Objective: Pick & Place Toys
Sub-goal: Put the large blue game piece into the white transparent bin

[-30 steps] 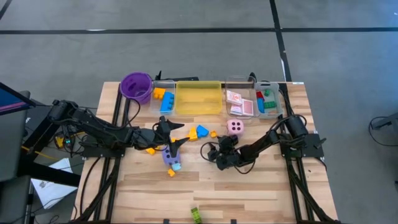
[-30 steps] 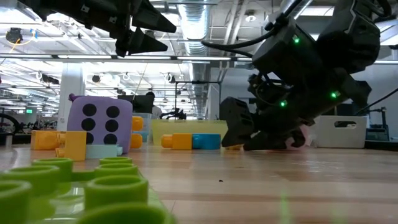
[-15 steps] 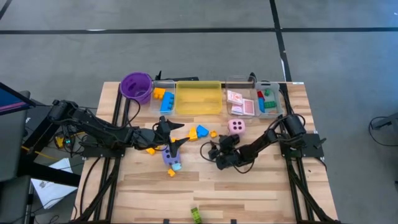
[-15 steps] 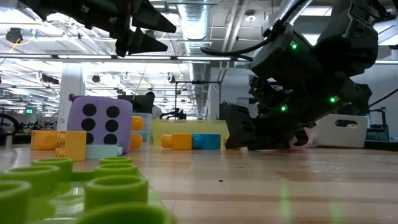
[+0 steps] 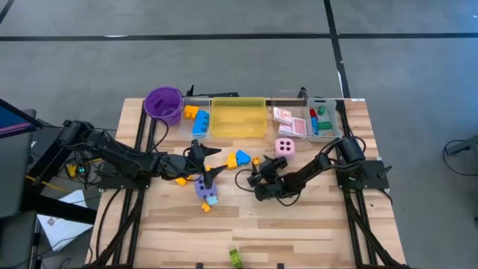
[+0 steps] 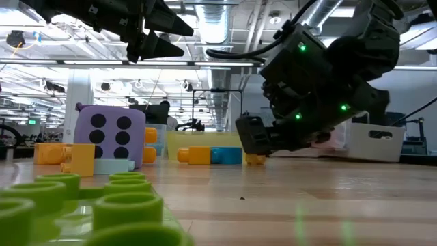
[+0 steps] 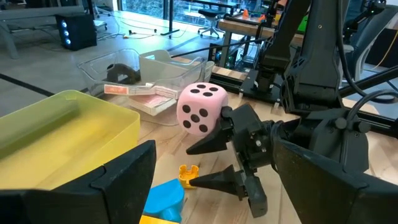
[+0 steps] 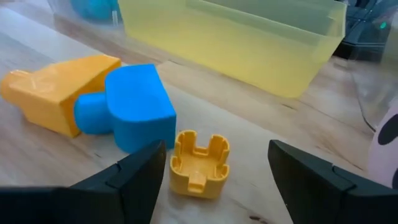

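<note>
A small yellow block (image 8: 199, 163) lies on the table, and the fingers of my open right gripper (image 8: 214, 186) stand on either side of it without touching it; the high view shows this gripper (image 5: 252, 173) low at mid-table. Just beyond lie a joined blue and orange-yellow block (image 8: 99, 102) and the pink die (image 5: 284, 147). My left gripper (image 5: 210, 161) hangs open above the table, over the purple die (image 5: 203, 187), with nothing in it. Pink cards (image 5: 287, 123) and some blocks lie in the clear trays.
Along the far edge stand a purple cup (image 5: 163, 103), a clear tray with blocks (image 5: 196, 119), the yellow tray (image 5: 239, 117) and two more clear trays (image 5: 323, 119). A green block (image 5: 235, 258) lies at the near edge. More small blocks lie near the purple die.
My right gripper has gone toward the table's far edge and a little left, up to the small yellow block, rising slightly and rolling about its own axis. Its fingers have stayed open. My left arm has kept still.
</note>
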